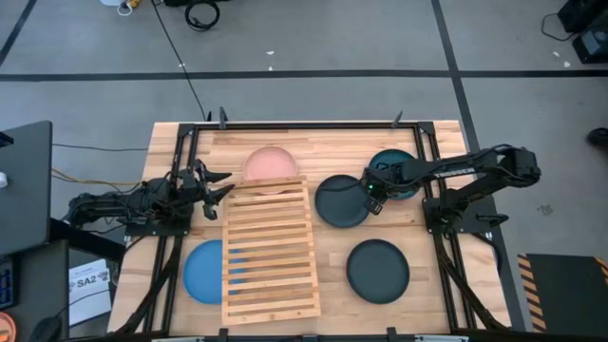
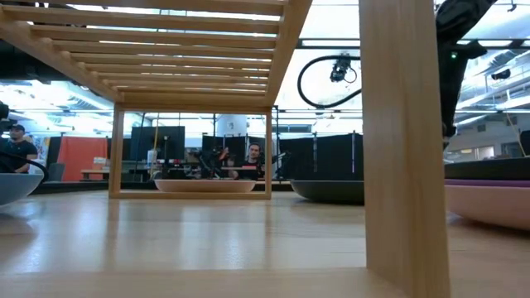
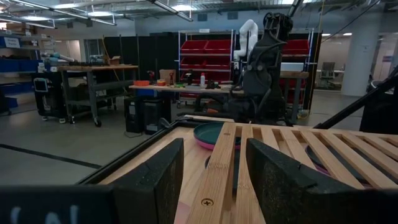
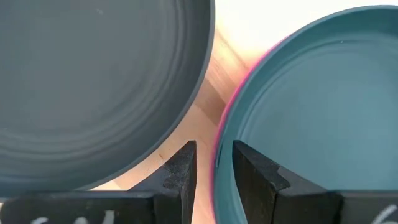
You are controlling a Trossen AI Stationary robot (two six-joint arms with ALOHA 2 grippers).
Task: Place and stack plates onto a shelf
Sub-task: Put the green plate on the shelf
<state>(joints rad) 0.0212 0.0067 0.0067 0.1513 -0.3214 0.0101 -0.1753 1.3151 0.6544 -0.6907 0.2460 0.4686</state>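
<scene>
The light wooden slatted shelf (image 2: 403, 141) stood closest, with one leg filling the low view. No plate lay on top of it, so I think the job had hardly begun.

From above, the salmon pink round plate (image 1: 271, 163) lay at the far end of the shelf and the blue round plate (image 1: 202, 271) at its near left. Both were partly under the slats. Two dark grey round plates (image 1: 342, 201) lay to the right on the plank worktop (image 1: 446, 142), one farther and one nearer. The teal round plate (image 1: 397, 171) lay at the far right. All of them were yet to be put on the shelf.

The right pincer (image 4: 214, 171) sat over the teal plate's rim with its jaws a narrow gap apart and the rim between them. It did not look clamped yet. The left pincer (image 3: 214, 180) waited part open at the shelf's far left corner.

Both wrist views showed a magenta edge under the teal plate, so another plate lay below it. Only the low view showed the space under the shelf.
</scene>
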